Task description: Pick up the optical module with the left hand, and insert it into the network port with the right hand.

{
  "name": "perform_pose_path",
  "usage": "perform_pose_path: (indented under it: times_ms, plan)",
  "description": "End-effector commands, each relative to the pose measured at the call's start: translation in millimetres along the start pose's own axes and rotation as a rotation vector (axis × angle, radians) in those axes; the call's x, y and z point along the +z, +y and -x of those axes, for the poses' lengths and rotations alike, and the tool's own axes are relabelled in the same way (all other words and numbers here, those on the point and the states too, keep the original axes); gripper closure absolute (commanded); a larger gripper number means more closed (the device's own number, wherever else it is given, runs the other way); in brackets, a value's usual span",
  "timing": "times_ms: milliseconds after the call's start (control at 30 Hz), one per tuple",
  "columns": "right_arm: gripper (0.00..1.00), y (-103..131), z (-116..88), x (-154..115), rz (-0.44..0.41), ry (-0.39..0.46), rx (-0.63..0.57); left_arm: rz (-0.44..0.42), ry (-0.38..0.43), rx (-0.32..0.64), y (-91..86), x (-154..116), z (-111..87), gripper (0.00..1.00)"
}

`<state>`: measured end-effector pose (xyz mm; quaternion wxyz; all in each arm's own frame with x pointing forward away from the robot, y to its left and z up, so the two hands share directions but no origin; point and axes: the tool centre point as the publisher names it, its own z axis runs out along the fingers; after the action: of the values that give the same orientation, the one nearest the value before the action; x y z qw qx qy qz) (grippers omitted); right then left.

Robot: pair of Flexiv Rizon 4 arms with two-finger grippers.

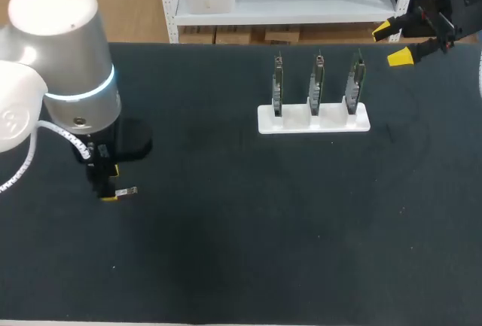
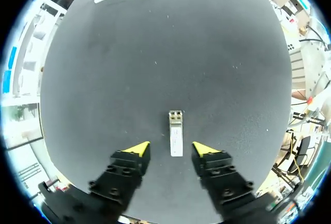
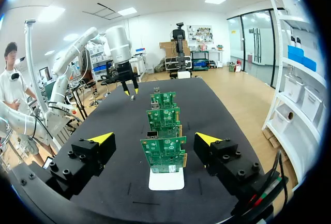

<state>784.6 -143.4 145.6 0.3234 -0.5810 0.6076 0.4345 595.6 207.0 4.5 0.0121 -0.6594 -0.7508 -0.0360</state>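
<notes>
The optical module, a small silver bar, lies flat on the black table between the fingers of my left gripper. There is a gap on each side of it, and the gripper stands open. In the head view the module shows just right of my left gripper at the table's left. A white stand at the back holds three upright green circuit boards. My right gripper hangs open at the far right corner. In its own view the right gripper faces the nearest board, with a metal port cage behind it.
The white stand with its row of boards is the only obstacle on the table. My left arm shows far beyond the boards in the right wrist view.
</notes>
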Motion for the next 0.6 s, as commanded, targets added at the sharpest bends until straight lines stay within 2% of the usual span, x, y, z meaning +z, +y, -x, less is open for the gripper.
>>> perform_pose_path:
  times_ms: [33, 600]
  plan:
    - [0.0, 3, 0, 1, -0.007, 0.001, -0.001, -0.003, -0.004, -0.002, -1.2, 2, 0.4, 0.0]
    - [0.0, 3, 0, 1, -0.007, 0.001, -0.001, -0.01, -0.002, -0.037, -3.1, 16, -0.3, 0.0]
